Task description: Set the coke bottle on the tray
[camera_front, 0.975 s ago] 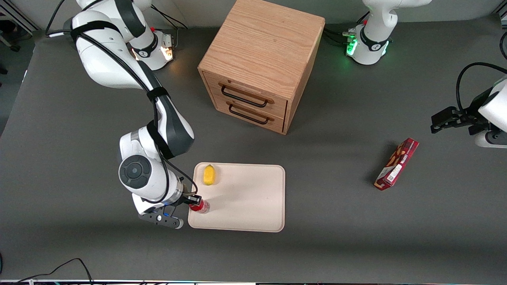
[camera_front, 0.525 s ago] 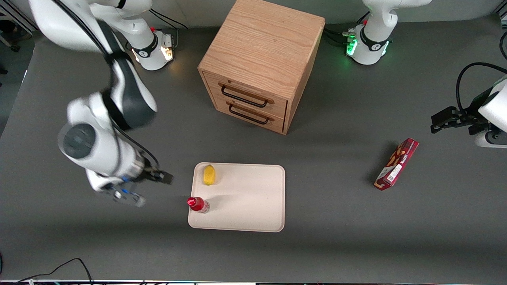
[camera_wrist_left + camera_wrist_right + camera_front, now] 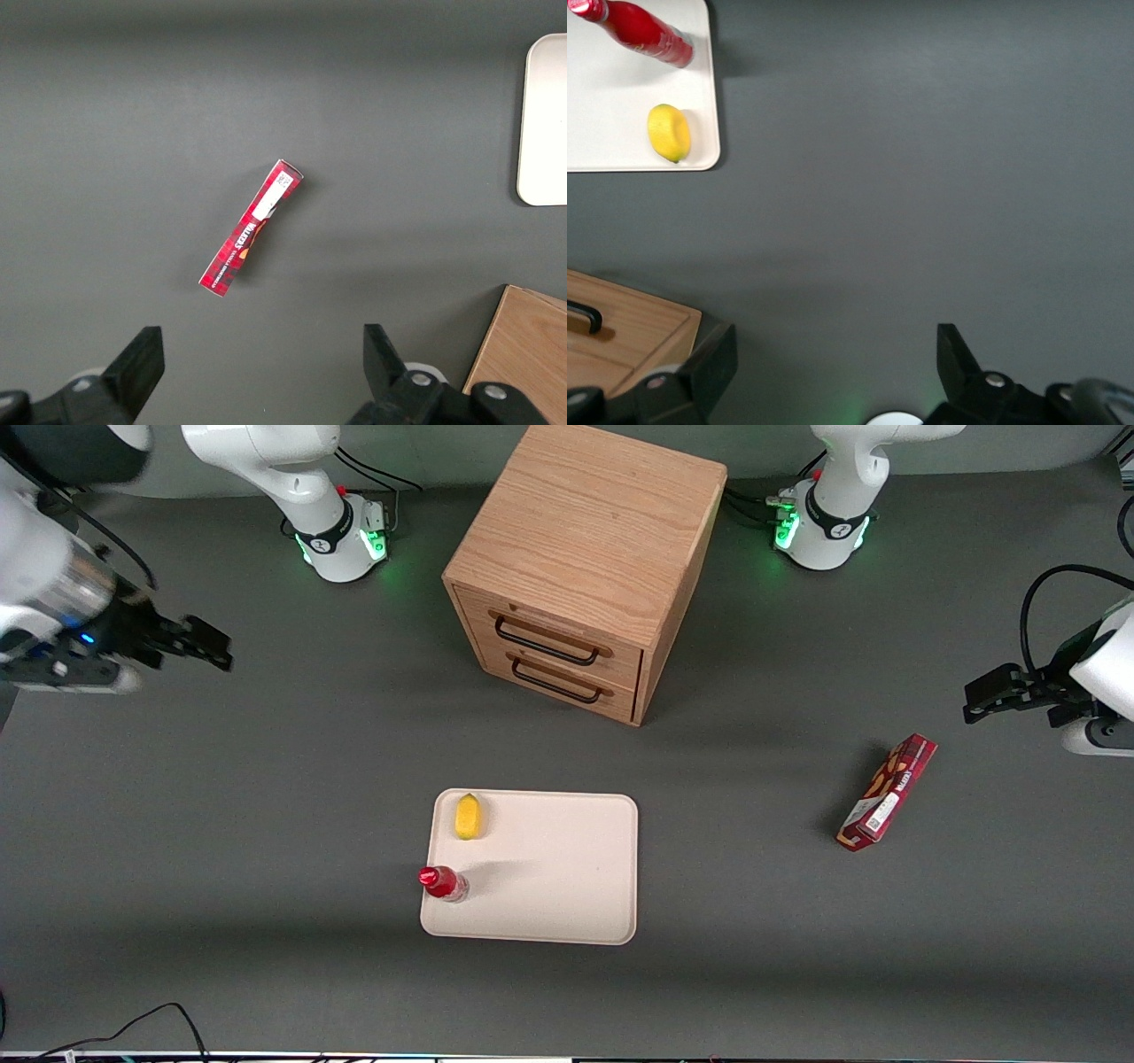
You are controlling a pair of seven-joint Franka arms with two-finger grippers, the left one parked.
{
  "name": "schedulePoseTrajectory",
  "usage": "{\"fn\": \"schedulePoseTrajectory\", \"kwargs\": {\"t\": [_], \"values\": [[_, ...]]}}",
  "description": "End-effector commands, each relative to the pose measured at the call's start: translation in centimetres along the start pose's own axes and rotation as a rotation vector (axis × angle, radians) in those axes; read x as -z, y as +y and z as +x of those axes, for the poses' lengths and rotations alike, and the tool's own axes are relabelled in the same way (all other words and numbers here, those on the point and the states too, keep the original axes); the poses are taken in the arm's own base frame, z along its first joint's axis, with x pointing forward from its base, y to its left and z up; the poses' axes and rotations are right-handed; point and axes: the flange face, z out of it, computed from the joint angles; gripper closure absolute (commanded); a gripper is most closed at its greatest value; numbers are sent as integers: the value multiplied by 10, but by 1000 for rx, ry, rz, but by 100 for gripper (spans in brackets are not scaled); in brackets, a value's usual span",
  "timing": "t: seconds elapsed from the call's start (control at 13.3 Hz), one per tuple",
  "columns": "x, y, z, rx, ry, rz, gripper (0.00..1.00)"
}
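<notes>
The coke bottle (image 3: 440, 883), small and red with a red cap, stands upright on the beige tray (image 3: 549, 877), at the tray's corner toward the working arm's end and nearest the front camera. It also shows in the right wrist view (image 3: 642, 29), standing on the tray (image 3: 620, 133). My gripper (image 3: 208, 646) is open and empty, raised high above the table at the working arm's end, well away from the tray. In the right wrist view its fingers (image 3: 709, 363) stand wide apart with only bare table between them.
A yellow lemon (image 3: 468, 817) lies on the tray, farther from the front camera than the bottle. A wooden two-drawer cabinet (image 3: 585, 567) stands farther from the front camera than the tray. A red snack box (image 3: 888, 792) lies toward the parked arm's end.
My gripper let go of the coke bottle, leaving it upright on the tray. It then rose and swung away toward the working arm's end of the table.
</notes>
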Motion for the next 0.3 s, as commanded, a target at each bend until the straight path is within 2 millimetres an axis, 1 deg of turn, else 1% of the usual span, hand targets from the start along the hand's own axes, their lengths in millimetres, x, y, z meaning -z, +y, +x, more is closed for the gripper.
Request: {"fn": "schedulePoseTrajectory", "kwargs": {"t": [0.0, 0.22], "values": [[1, 8, -7, -4, -15, 55, 0], [5, 8, -4, 5, -7, 57, 0]]}}
